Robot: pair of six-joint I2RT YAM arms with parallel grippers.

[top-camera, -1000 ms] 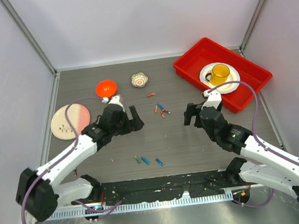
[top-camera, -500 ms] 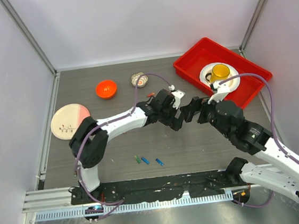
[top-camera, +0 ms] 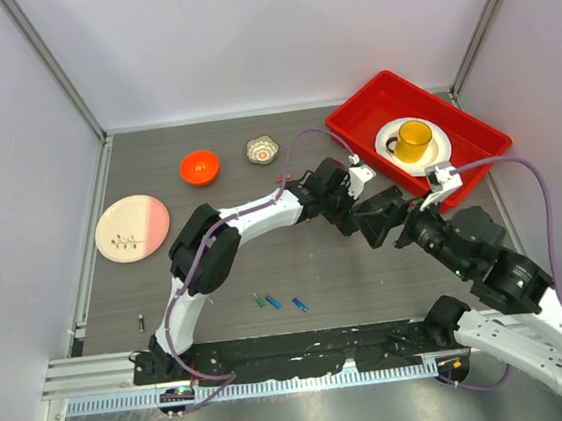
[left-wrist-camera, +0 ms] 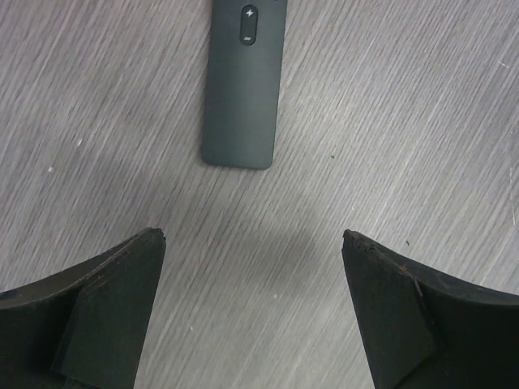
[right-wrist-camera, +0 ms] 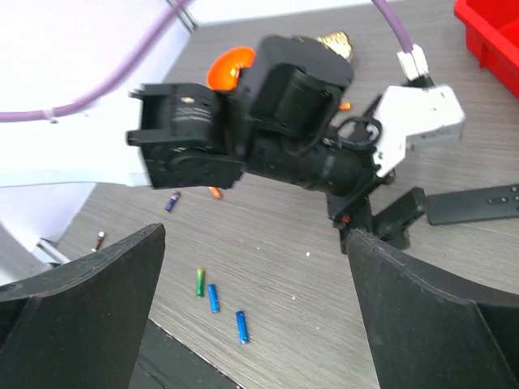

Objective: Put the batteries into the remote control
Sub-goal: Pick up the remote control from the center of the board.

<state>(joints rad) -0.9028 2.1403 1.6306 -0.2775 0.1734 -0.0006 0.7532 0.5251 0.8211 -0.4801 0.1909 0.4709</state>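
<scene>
Where the two arms meet over the middle of the table [top-camera: 296, 259], the left gripper [left-wrist-camera: 251, 239] stands wide open with nothing between its fingers. The remote control [left-wrist-camera: 243, 81] lies flat on the table just ahead of those fingertips and apart from them, button side up, with one end out of the left wrist view. The right gripper [right-wrist-camera: 255, 235] is likewise spread wide and holds nothing; it faces the left arm. Three batteries [top-camera: 273, 302], one green and two blue, lie loose in a row nearer the arm bases, well apart from the remote control. An orange battery [top-camera: 283, 178] shows beside the left arm. An orange bowl [top-camera: 199, 166] sits far left. A red tray [top-camera: 361, 112] at far right holds a yellow cup [top-camera: 414, 137].
</scene>
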